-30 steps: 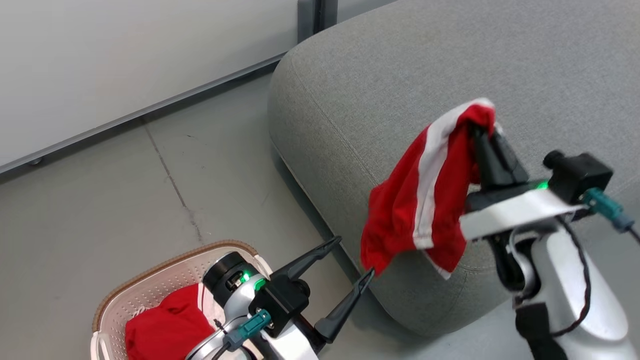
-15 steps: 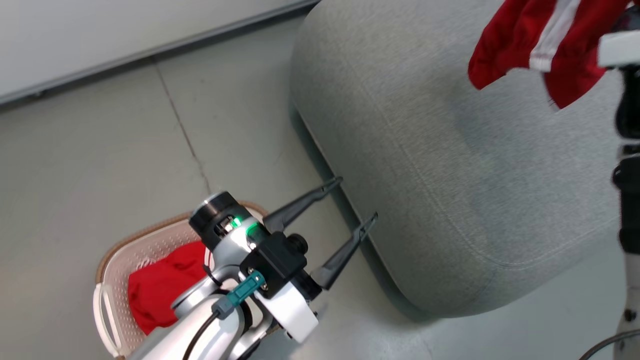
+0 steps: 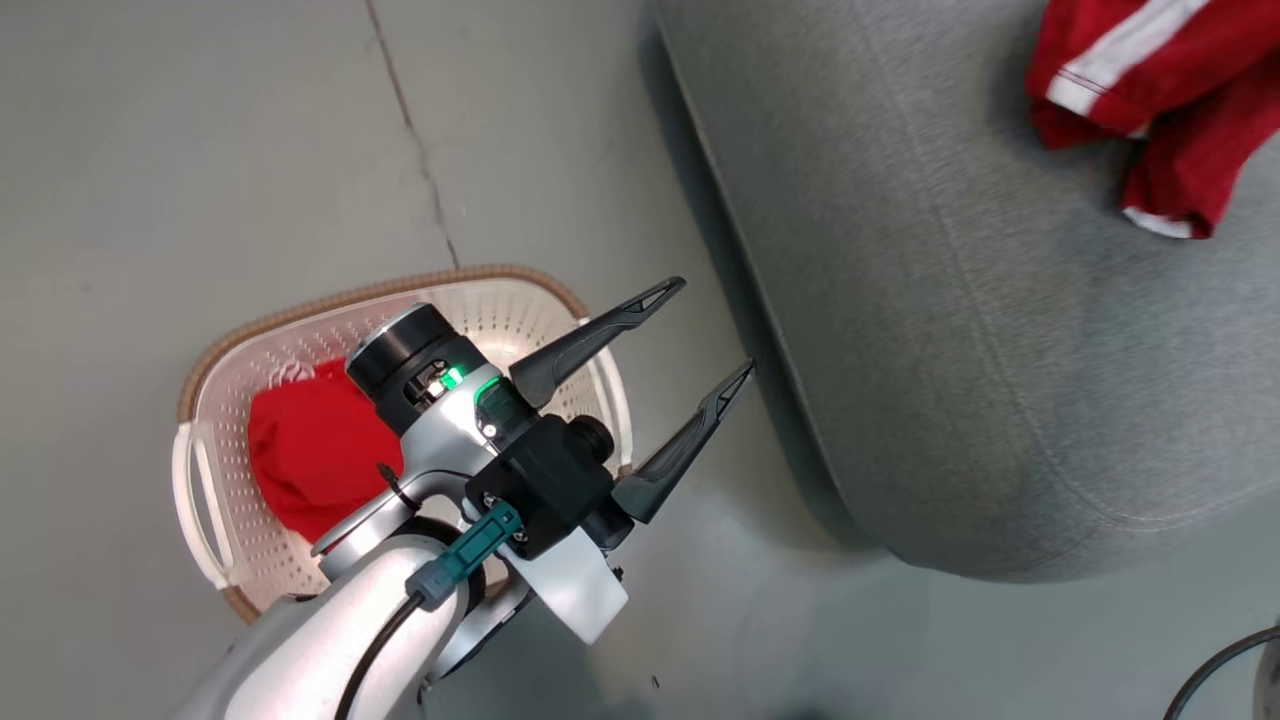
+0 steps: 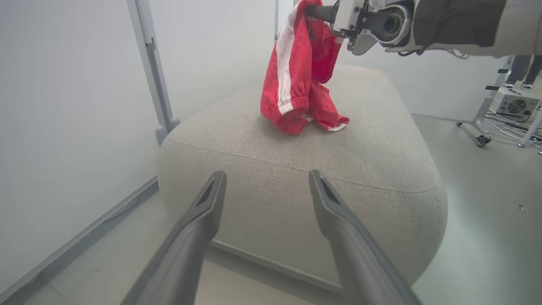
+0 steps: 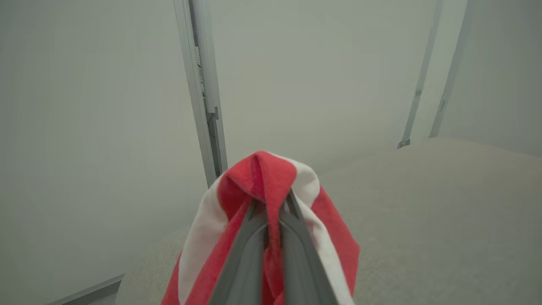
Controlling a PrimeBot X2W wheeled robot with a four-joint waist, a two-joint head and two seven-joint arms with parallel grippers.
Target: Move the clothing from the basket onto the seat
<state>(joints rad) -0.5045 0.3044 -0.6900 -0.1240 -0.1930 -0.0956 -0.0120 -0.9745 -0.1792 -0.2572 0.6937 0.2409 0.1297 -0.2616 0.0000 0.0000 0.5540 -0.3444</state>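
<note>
While the right gripper (image 5: 271, 203) hangs over the sofa (image 4: 381, 140), we see its two fingers (image 5: 247, 262) pressed together on a fold of the red garment (image 4: 296, 84), pinching it at the very top. Fabric drapes down both sides of the fingers, red w/ a broad white stripe.

From the left wrist view the garment hangs from that grip & its lower end, striped cuff incl., looks bunched on the sofa top, not far from the rounded front edge. In the head view we get the same piece at upper right, over the grey upholstery.

The left gripper (image 3: 714, 325) is spread wide, w/ nothing btw. its fingers. It hovers above the floor (image 3: 200, 150), just beside the sofa's lower edge: one fingertip shows past the basket (image 3: 400, 290) rim, the other sits close to the sofa base, & we can't tell if it touches. Along its own view the fingers point at the sofa's side.

The basket stands on the floor to the left of the sofa, near it but apart, partly hidden by the left arm. Inside lies a second red garment (image 3: 300, 450), crumpled toward the handle side, w/ a bit of white at its top edge. A thin crack (image 3: 420, 150) runs across the floor toward the basket. Behind the sofa we see a pale wall (image 4: 63, 106) w/ a metal post (image 4: 148, 63).
</note>
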